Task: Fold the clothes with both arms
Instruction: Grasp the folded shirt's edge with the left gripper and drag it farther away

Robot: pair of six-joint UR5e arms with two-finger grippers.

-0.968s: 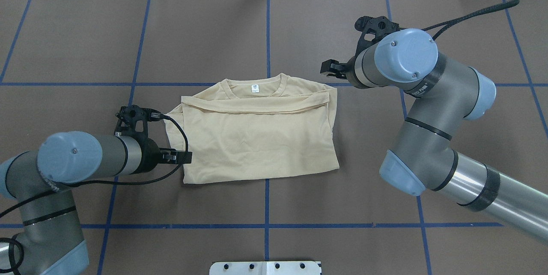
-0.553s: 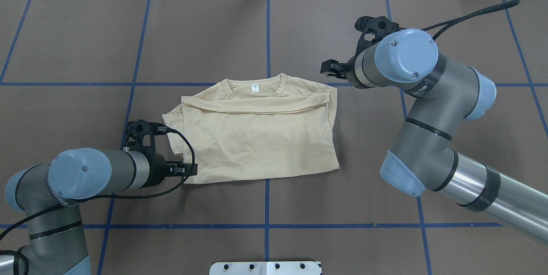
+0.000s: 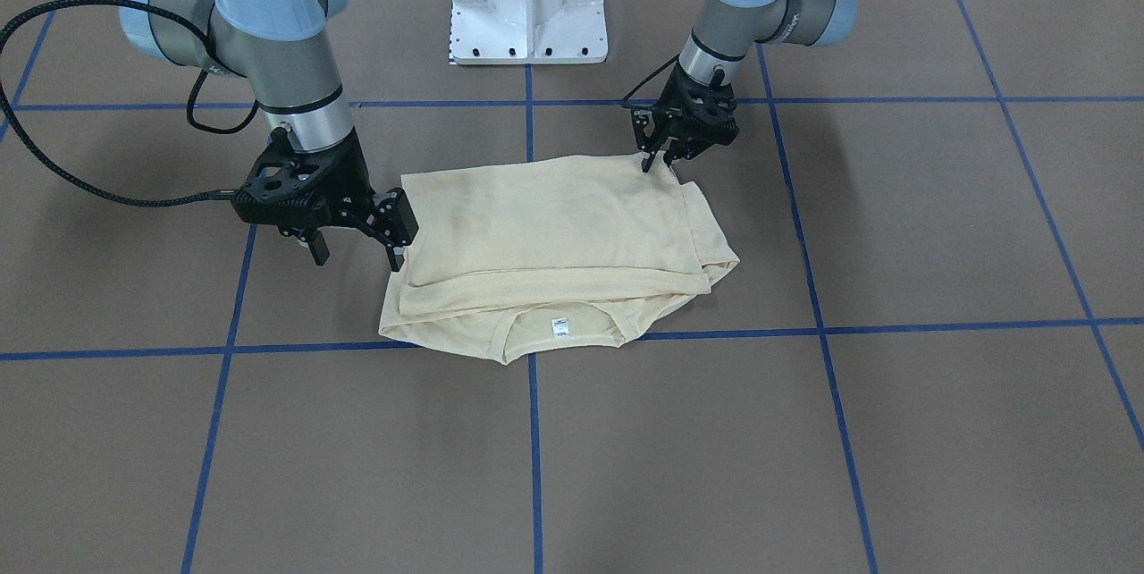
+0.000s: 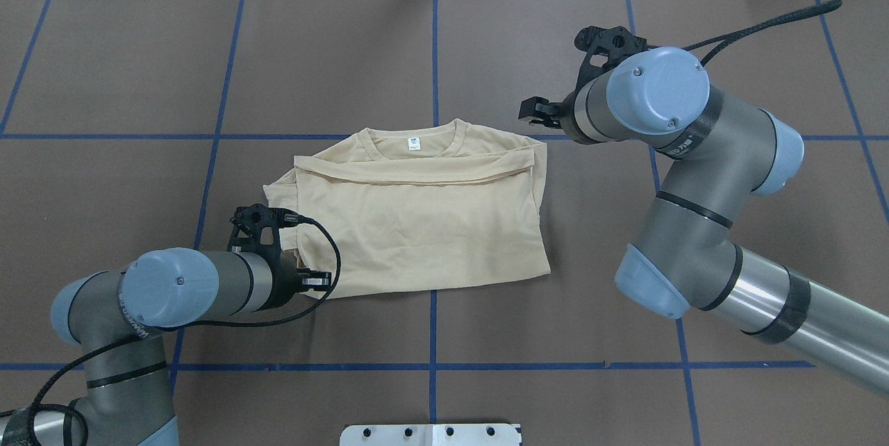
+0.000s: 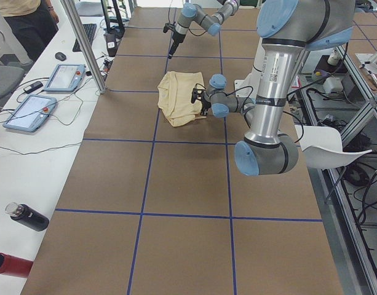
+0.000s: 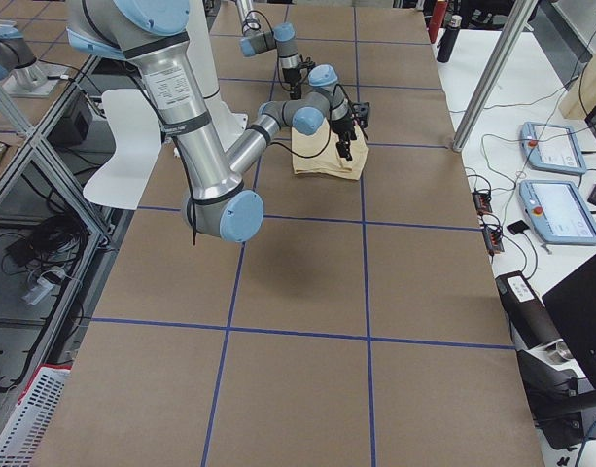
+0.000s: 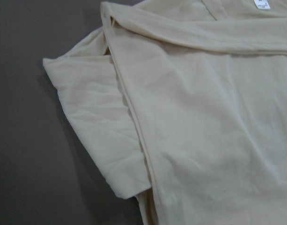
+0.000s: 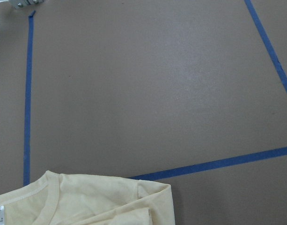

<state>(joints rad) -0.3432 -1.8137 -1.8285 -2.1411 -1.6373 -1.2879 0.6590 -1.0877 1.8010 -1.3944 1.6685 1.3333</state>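
**Ben:** Shirt first. Where is it?

**Mia:** The shirt (image 4: 417,224) lies flat in the middle of the surface (image 4: 139,50), folded into a fat block. The collar (image 4: 396,132) is on the side far from the robot. The little white label (image 4: 414,144) shows.

**Ben:** Why is the left arm so low?

**Mia:** The left arm (image 4: 194,286) reaches to the near corner of the shirt on its own side. I think it wants that corner so it can drag and turn the shirt. Its jaws are right at the edge, but I cannot tell if they are wide or narrow. The corner lies flat, so it does not look picked up.

**Ben:** And the other one?

**Mia:** The right arm (image 4: 694,175) hangs just past the far corner on its side, by the shoulder. Its jaws are wide apart and hold nothing. I guess it stays where it is while the left arm moves the shirt alone.

**Ben:** Is anything in the way?

**Mia:** A bit of sleeve (image 4: 281,196) sticks out on the left side, near the left arm. It could slip loose in the fold. The left arm's black cable (image 4: 338,262) loops over the shirt's edge, and it might catch. Blue tape lines (image 4: 432,335) cross the surface. The white base (image 3: 527,11) sits on the robot's side, well apart from the shirt.
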